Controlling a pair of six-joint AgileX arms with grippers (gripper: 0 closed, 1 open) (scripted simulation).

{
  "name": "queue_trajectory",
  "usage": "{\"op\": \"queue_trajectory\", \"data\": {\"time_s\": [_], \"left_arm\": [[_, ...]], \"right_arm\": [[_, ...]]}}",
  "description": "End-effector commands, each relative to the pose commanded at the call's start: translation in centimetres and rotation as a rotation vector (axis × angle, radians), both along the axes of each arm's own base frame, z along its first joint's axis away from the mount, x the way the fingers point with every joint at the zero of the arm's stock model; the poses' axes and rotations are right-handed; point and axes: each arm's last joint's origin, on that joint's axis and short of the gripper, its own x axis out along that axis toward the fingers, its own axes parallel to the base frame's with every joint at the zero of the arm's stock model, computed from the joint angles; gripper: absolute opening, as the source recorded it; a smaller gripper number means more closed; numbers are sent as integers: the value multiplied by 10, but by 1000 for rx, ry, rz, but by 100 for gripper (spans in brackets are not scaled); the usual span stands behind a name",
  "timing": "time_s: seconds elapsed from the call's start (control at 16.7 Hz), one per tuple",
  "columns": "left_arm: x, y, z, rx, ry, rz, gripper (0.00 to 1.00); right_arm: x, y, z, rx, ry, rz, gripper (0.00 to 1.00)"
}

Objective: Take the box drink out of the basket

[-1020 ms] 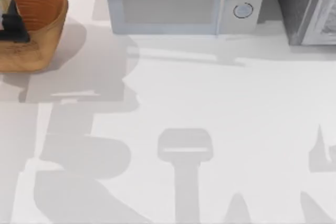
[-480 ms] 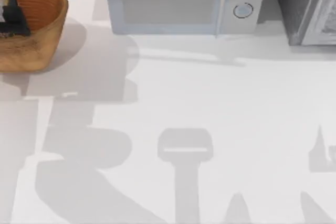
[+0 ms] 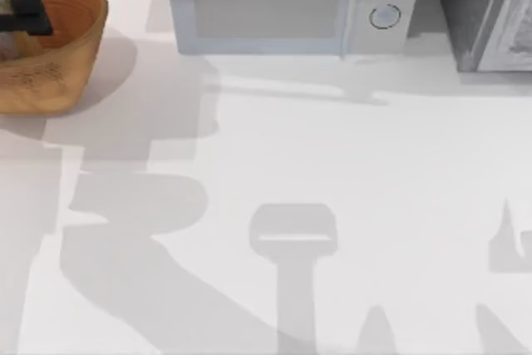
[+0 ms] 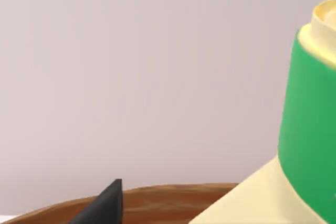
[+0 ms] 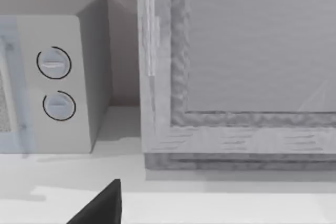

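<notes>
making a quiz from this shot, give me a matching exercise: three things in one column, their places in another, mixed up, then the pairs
Things:
1. basket
2. microwave
3. left pincer

Places:
a. back of the table, near the middle
b. over the basket, at the box drink
c. table's far left corner

Pairs: 1-c, 2-a, 3-b

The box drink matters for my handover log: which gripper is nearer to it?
Left. The left gripper is over the basket, right at the box drink. The right gripper is facing the grey box, across the table.
</notes>
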Motion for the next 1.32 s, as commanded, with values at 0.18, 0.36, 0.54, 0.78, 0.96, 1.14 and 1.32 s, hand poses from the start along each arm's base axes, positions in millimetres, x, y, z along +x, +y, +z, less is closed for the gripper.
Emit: {"op": "queue_trajectory", "data": {"time_s": [0.18, 0.36, 0.54, 0.78, 0.96, 1.14, 1.32], "left_arm": [[0, 0, 0, 0, 0, 0, 100], [0, 0, 0, 0, 0, 0, 77], [0, 0, 0, 0, 0, 0, 55], [0, 0, 0, 0, 0, 0, 25], [0, 0, 0, 0, 0, 0, 2], [0, 0, 0, 0, 0, 0, 0], [0, 0, 0, 0, 0, 0, 0]], "right_arm": [[0, 0, 0, 0, 0, 0, 100], [0, 0, 0, 0, 0, 0, 100], [0, 0, 0, 0, 0, 0, 100], [0, 0, 0, 0, 0, 0, 100], [0, 0, 0, 0, 0, 0, 100], [0, 0, 0, 0, 0, 0, 100], [0, 0, 0, 0, 0, 0, 100]]}}
